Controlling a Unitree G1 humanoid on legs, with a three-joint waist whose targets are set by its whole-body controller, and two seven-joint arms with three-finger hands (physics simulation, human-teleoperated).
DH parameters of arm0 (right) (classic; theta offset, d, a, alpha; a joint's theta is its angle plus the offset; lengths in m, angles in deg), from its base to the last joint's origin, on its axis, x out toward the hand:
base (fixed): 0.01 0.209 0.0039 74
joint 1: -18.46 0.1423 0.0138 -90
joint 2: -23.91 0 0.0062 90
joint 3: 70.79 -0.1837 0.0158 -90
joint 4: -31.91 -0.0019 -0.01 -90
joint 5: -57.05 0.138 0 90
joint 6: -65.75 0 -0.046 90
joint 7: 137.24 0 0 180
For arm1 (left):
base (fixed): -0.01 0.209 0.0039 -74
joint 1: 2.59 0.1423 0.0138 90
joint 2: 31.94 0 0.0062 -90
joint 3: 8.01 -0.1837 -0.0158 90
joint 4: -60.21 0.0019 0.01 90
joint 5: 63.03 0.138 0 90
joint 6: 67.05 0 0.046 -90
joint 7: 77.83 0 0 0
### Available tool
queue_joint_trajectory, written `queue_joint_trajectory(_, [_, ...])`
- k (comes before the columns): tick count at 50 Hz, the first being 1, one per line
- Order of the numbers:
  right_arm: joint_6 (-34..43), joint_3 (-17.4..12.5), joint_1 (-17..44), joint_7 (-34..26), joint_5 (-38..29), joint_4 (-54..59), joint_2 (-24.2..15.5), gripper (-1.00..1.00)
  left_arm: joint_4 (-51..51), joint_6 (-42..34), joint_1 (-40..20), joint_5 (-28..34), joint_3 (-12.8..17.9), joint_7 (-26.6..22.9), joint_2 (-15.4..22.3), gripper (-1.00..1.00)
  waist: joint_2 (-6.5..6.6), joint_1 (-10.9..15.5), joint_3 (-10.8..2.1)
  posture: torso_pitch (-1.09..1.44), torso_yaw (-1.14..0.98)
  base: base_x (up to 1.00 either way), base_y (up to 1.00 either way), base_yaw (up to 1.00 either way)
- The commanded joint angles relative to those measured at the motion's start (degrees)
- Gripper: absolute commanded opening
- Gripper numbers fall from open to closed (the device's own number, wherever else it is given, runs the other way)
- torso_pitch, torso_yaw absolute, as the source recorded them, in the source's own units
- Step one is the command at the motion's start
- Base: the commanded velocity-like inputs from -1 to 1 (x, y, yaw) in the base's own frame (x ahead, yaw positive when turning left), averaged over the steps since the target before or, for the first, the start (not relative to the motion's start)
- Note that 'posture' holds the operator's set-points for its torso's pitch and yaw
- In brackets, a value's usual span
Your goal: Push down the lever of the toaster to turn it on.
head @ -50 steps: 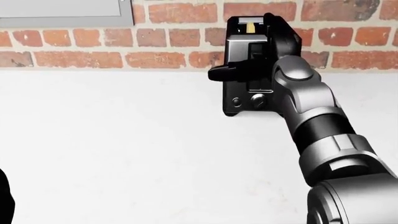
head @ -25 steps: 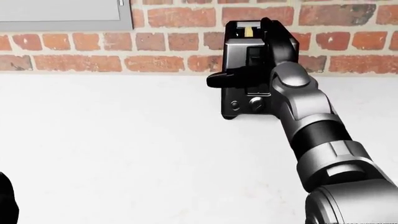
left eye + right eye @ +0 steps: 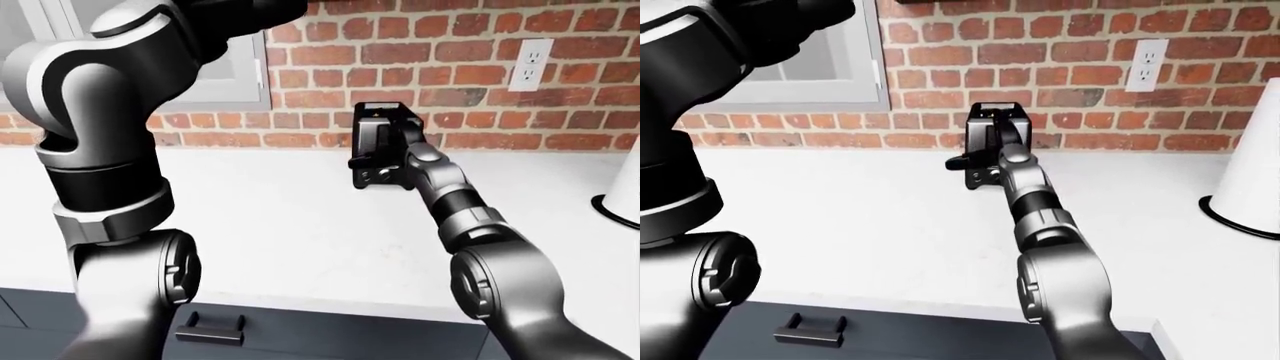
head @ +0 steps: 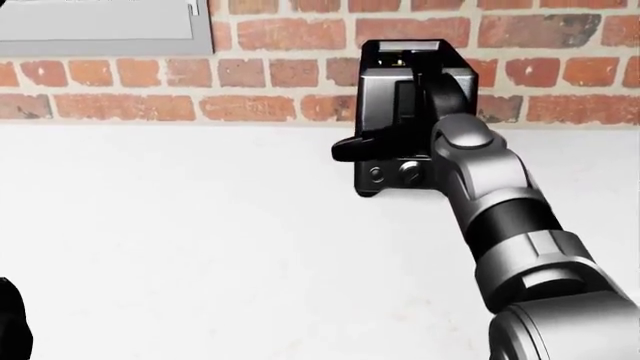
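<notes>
- toaster [image 4: 400,112]: boxy, glossy black, two round knobs low on its near face; sits on matte white counter [image 4: 180,240] against red brick wall [image 4: 280,75]
- right hand [image 4: 400,139] pressed on toaster's face, dark finger jutting left; finger spread: cannot tell
- left hand partly in frame at the top edge; its grey arm [image 3: 100,150] is raised

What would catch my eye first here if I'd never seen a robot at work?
Probably the long silver right arm reaching from the head view's lower right to a black toaster that stands on a white counter against a red brick wall, with the right hand pressed on the toaster's face. In the left-eye view, the raised left arm fills the left side.
</notes>
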Motion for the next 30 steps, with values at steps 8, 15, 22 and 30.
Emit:
queue_joint_trajectory(8, [1.7,-0.2,-0.7,-0.7,0.2,1.2,0.5,1.00,-1.3,1.3,-1.3,0.1,0.7,-0.2,0.4,1.00,0.23,-0.1,0.05,-0.48,0.00,0.00,0.00,0.00])
queue_joint_trajectory(15, [1.4,-0.3,-1.2,-0.5,0.1,1.5,0.7,1.00,-1.4,1.3,-1.2,0.0,0.7,-0.1,0.4,1.00,0.19,-0.1,0.02,-0.48,0.00,0.00,0.00,0.00])
queue_joint_trajectory(22, [1.0,-0.4,-1.7,-0.4,0.1,1.9,1.0,1.00,-2.0,0.8,-0.9,-0.5,0.9,0.4,0.7,1.00,0.21,-0.1,-0.01,-0.48,0.00,0.00,0.00,0.00])
queue_joint_trajectory(30, [0.5,-0.4,-2.6,-0.5,0.1,2.3,1.4,1.00,-1.6,1.2,-1.0,-0.4,0.7,0.3,0.6,1.00,0.18,-0.1,-0.05,-0.48,0.00,0.00,0.00,0.00])
